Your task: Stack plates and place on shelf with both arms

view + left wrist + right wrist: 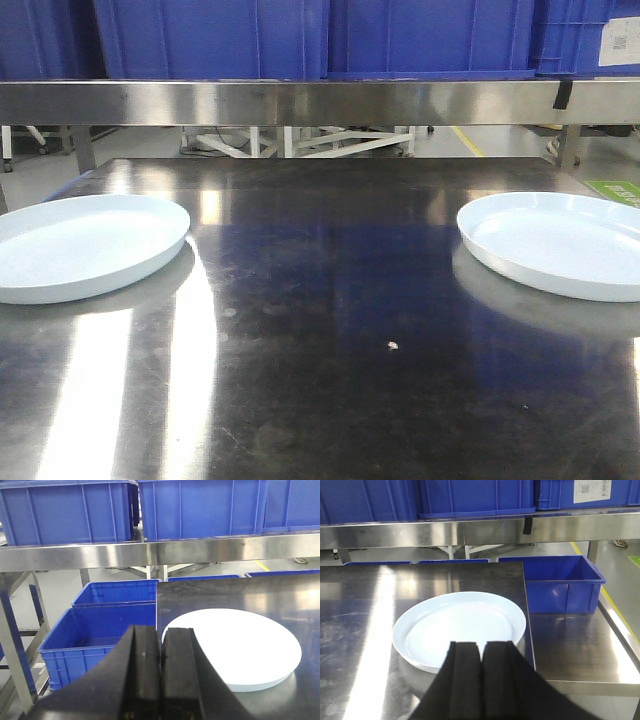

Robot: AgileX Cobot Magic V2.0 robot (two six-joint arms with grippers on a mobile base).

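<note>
On the dark, reflective steel table (320,300), two round, shallow, pale bluish-white glossy plates lie flat and right side up, well apart and unstacked. The left plate (85,245) sits near the table's left edge. The right plate (560,240) sits near the right edge. A small white speck (392,345) lies on bare steel between them, toward the front.

Behind the table is a stainless steel shelf (320,100). Its flat front rail runs across the whole view, and large blue plastic crates (210,40) stand on it. Both plates are on the table, not on the shelf.

Left wrist view: the black left fingers (147,675) are pressed together and grip nothing. They are on the near side of the left plate (235,650), by its left rim. Lower blue crates (100,630) stand beyond the table's left edge.

Right wrist view: the black right fingers (467,680) are likewise closed flat against each other and empty. They are on the near side of the right plate (460,630). A single blue crate (565,585) stands past the table's right edge.
</note>
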